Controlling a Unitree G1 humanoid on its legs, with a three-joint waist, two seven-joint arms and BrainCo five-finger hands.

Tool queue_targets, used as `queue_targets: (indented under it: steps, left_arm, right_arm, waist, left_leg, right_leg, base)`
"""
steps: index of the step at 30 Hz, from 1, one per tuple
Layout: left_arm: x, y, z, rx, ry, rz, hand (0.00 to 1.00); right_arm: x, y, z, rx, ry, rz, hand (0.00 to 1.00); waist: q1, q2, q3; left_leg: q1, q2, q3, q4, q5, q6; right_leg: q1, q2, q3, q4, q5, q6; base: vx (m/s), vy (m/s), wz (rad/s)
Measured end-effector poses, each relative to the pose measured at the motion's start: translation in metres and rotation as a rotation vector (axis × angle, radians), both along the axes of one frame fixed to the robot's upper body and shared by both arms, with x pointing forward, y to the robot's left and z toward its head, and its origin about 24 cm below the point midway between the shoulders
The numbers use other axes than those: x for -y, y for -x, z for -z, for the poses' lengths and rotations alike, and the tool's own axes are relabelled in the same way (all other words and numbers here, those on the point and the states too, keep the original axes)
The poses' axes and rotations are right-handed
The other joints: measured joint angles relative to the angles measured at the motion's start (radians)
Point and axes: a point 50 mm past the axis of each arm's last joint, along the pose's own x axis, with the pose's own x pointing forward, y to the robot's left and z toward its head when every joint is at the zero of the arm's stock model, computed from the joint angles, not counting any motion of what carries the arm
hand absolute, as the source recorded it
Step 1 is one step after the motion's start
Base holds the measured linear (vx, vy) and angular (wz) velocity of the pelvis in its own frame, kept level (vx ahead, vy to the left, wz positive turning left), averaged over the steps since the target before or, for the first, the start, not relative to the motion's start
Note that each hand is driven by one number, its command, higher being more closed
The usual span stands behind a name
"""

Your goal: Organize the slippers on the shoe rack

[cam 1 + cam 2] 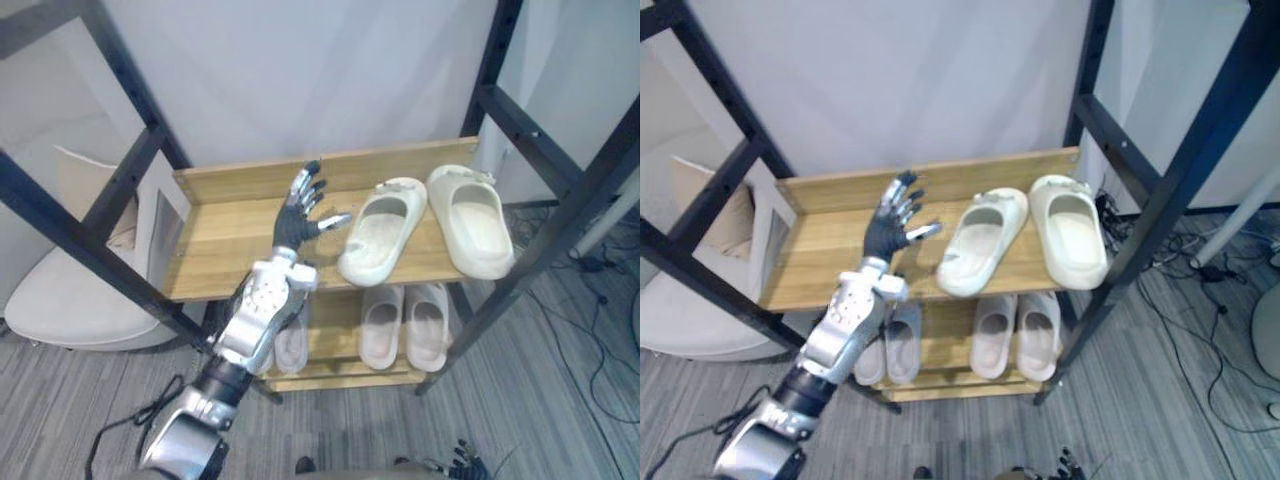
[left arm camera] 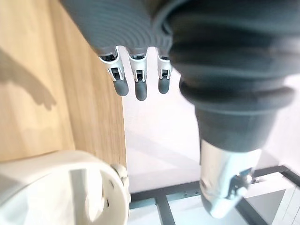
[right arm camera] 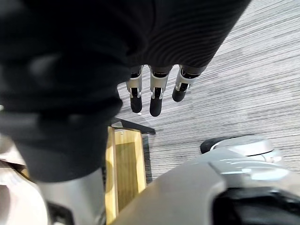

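Shoe rack [image 1: 250, 180] is standing inside a black frame [image 1: 120, 190] on the grey floor [image 1: 540, 400], with two wooden shelves showing.

Top shelf [image 1: 225, 240]: the left half is lying bare and both cream slippers are sitting on the right half.
- The straight slipper [image 1: 475, 225] is sitting by the right edge, squared to the shelf.
- The skewed slipper [image 1: 380, 232] is lying just beside it, angled, with its heel reaching toward the front edge.

Lower shelf [image 1: 340, 378] is holding more pale slippers [image 1: 405, 325], already lined up.

Left hand [image 1: 297, 222] is hovering over the middle of the top shelf. Its fingers [image 2: 140, 86] are spread wide and holding nothing, and its thumb is pointing at the skewed slipper, close to it. I can't tell whether it's touching.

Right hand [image 3: 156, 101] is hanging low over the floor, fingers loose and empty.

My read on the step: it's squaring up the top pair, with the left hand lining up on the skewed one.

For the next move I'm expecting:
- closing on that slipper's heel side, or pushing it flat-handed;
- rotating it parallel to its mate;
- pulling the heel back from the front edge.

It should need light contact, since foam like this probably slides easily on wood.
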Motion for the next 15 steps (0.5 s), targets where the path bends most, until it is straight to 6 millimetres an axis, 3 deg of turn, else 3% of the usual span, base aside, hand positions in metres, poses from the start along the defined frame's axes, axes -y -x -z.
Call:
queue_targets:
  steps: [5,15]
  left_arm:
    - [0.004,0.022,0.032,-0.110,-0.005,0.069,0.00]
    - [0.018,0.029,0.035,-0.101,-0.028,0.173,0.00]
  right_arm:
    - [-0.001,0.004,0.003,-0.027,-0.003,-0.016,0.00]
    - [-0.006,0.006,0.007,-0.054,-0.015,-0.043,0.00]
  waist:
    - [0.024,-0.016,-0.009]
    - [0.032,-0.050,-0.028]
  left_leg:
    - [0.002,0.003,-0.018,-0.006,0.001,0.000]
    - [0.002,0.003,-0.051,-0.027,0.012,-0.005]
  right_leg:
    - [0.013,0.003,-0.021,-0.011,0.001,-0.004]
    - [0.037,0.006,-0.058,-0.039,0.003,-0.007]
  base:
    - [0.00,-0.014,0.08]
    - [0.02,-0.012,0.11]
